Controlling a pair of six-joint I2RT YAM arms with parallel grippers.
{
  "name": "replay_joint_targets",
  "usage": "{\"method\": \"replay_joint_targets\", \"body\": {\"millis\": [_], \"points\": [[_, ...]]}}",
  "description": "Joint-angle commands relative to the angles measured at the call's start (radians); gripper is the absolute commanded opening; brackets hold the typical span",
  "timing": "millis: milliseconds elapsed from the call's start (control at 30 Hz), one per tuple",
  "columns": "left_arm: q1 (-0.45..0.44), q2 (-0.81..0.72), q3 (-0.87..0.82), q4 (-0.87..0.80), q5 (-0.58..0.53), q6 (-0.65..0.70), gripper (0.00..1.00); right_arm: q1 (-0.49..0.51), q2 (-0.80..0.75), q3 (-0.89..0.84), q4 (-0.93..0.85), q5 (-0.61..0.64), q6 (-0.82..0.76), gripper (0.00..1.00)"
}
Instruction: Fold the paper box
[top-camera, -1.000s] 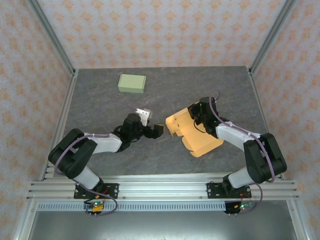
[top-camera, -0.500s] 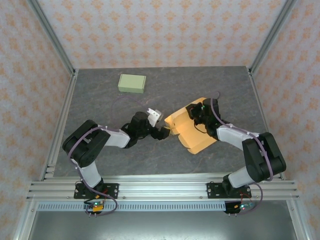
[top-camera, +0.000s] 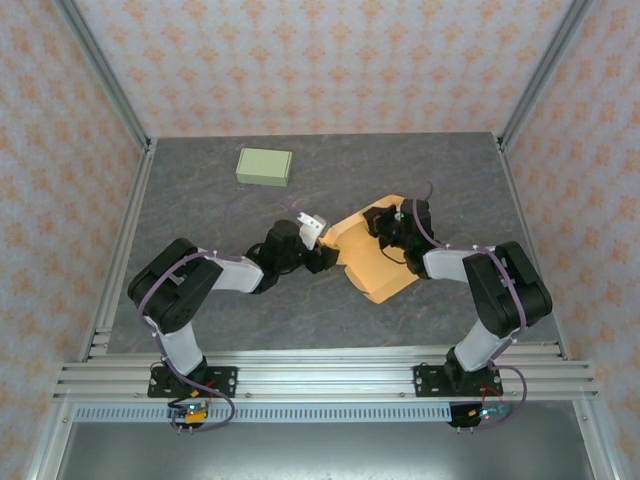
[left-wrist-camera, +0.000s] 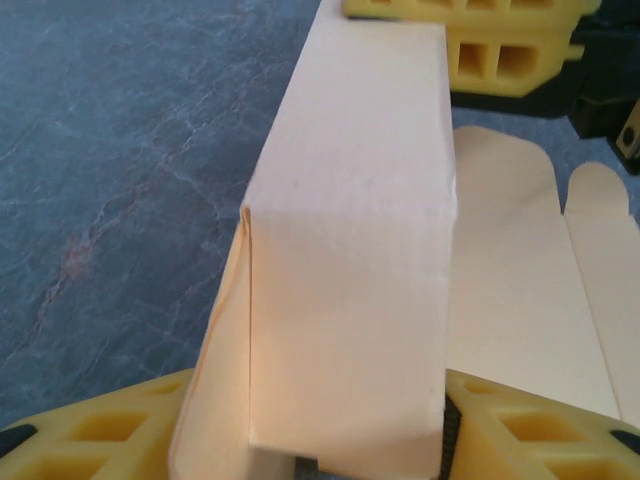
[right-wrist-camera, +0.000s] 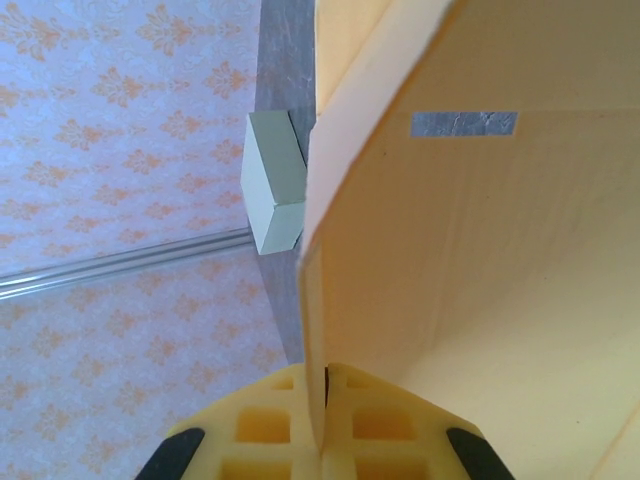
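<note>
Being pinched by closed right gripper (right-wrist-camera: 325, 385): pale-orange flat cardboard paper box (top-camera: 378, 265), mid grey stone-look table (top-camera: 200, 200). Raised flap (left-wrist-camera: 350, 250) being flanked by left gripper (left-wrist-camera: 330, 440), clamped or not cannot be told. Likely risk: flap being torn if pulled against pinch.

A: Lying on the grey marbled table (top-camera: 200, 210)?
B: Small green box (top-camera: 264, 166) at the back, left of centre. Part-folded orange paper box (top-camera: 372, 272) right of the middle, well apart from the green one.
</note>
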Motion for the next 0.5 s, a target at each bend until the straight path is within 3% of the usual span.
{"method": "replay_joint_targets", "body": {"millis": [0, 167, 267, 467], "points": [[-0.011, 0.008, 0.024, 0.009, 0.025, -0.025, 0.57, -0.002, 0.0, -0.016, 0.048, 0.0, 0.013, 0.0], [-0.009, -0.02, -0.038, 0.065, 0.081, -0.089, 0.71, -0.002, -0.009, -0.011, 0.04, 0.005, -0.009, 0.0], [-0.01, -0.055, -0.089, 0.072, 0.107, -0.102, 0.73, -0.002, 0.001, -0.002, 0.066, -0.008, -0.015, 0.0], [-0.01, -0.21, -0.183, -0.007, -0.002, -0.066, 0.78, -0.003, 0.028, 0.018, 0.128, -0.069, 0.005, 0.0]]}}
